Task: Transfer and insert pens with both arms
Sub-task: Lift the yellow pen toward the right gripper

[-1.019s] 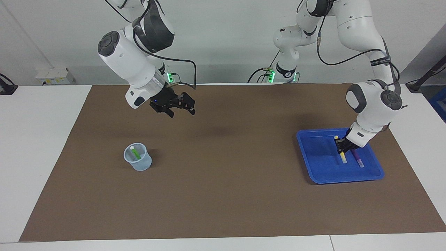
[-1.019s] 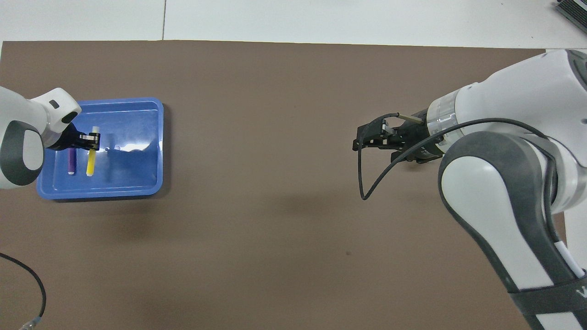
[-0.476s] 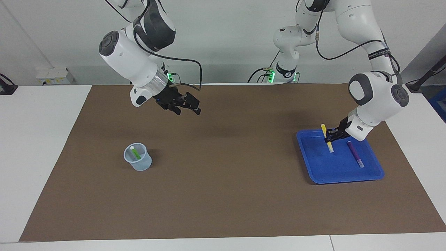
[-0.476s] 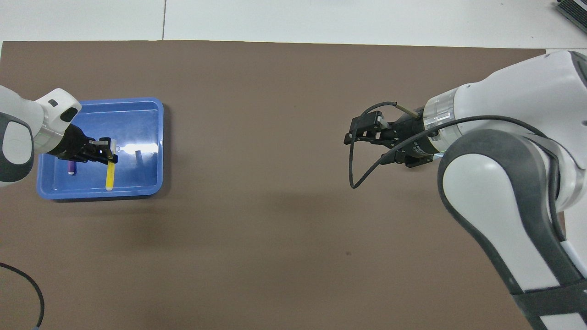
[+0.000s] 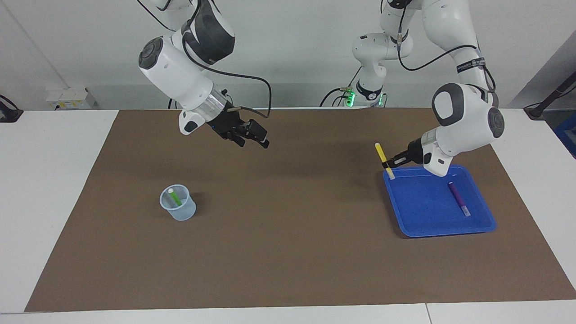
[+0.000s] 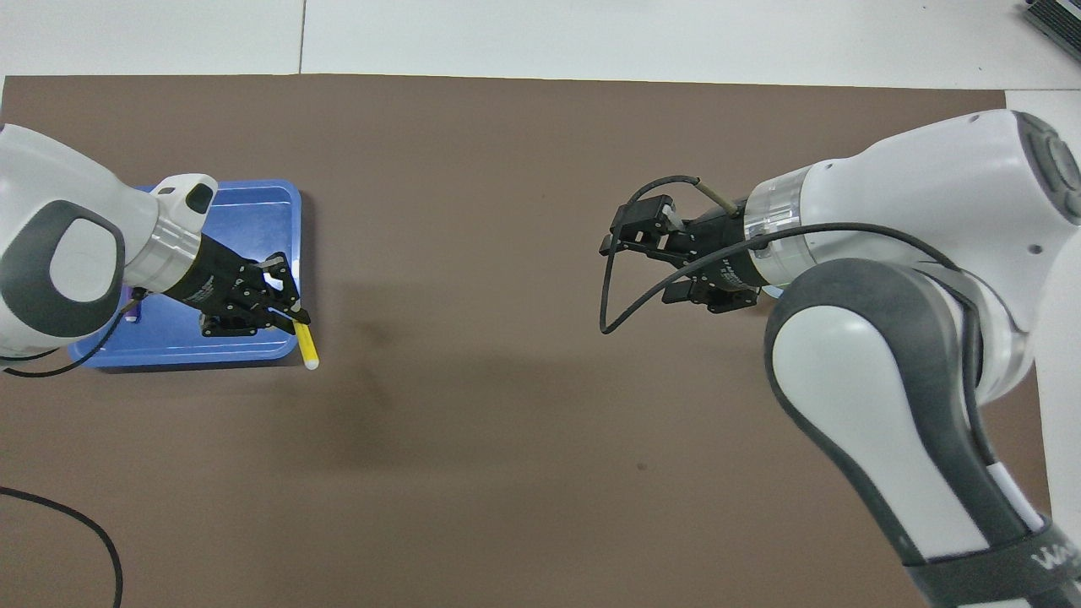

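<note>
My left gripper is shut on the yellow pen and holds it slantwise in the air, pale end down, over the rim of the blue tray that faces the table's middle. The purple pen lies in the tray. The green pen stands in a clear cup toward the right arm's end. My right gripper hangs open and holds nothing, over the brown mat. The right arm hides the cup in the overhead view.
The brown mat covers most of the white table. A black cable hangs from the left arm above the mat's corner. A loop of cable hangs from the right wrist.
The left gripper has lifted the yellow pen out of the tray and carried it to the tray's rim toward the middle. The right gripper has drifted toward the middle, still open.
</note>
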{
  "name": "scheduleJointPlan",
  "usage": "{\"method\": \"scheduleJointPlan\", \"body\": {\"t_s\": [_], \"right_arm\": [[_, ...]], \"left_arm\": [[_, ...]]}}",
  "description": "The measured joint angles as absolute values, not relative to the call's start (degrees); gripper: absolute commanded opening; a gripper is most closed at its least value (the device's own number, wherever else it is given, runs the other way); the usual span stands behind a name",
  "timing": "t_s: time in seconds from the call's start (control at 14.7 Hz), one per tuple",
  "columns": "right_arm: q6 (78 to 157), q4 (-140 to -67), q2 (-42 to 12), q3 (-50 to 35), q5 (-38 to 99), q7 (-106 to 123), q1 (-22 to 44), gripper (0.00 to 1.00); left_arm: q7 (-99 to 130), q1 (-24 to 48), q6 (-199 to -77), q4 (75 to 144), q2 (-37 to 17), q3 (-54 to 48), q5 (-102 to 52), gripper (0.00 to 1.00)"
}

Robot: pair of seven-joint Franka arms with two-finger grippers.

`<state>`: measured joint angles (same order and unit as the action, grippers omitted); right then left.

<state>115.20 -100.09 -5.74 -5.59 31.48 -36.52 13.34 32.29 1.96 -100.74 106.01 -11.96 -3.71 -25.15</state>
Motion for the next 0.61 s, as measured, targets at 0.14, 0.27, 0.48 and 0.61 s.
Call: {"method": "scheduleJointPlan", "body": {"t_s": [0.14,0.27,0.48,0.61], "right_arm": [[119.7,-100.7,-5.8,-5.7,31.5,-41.3,16.3,1.00],[124.9,-101.6,-5.8,-5.7,31.5,-46.2,19.3,1.00],[130.0,-102.9,-6.0,-5.8,31.5,-49.7,22.5,1.00],[133.6,-103.5,-6.8,-5.8,31.5,-50.4,24.5,1.00]], "left_arm": [[42.1,4.3,-101.2,106.0,-11.9,-3.8,-29.5,0.00],[45.3,5.0,-101.6,106.0,-11.9,-3.8,-31.3,0.00],[47.9,5.1,-102.9,106.0,-11.9,-3.6,-33.6,0.00],[55.1,5.9,-105.1,106.1,-11.9,-3.7,-35.4,0.00]]}}
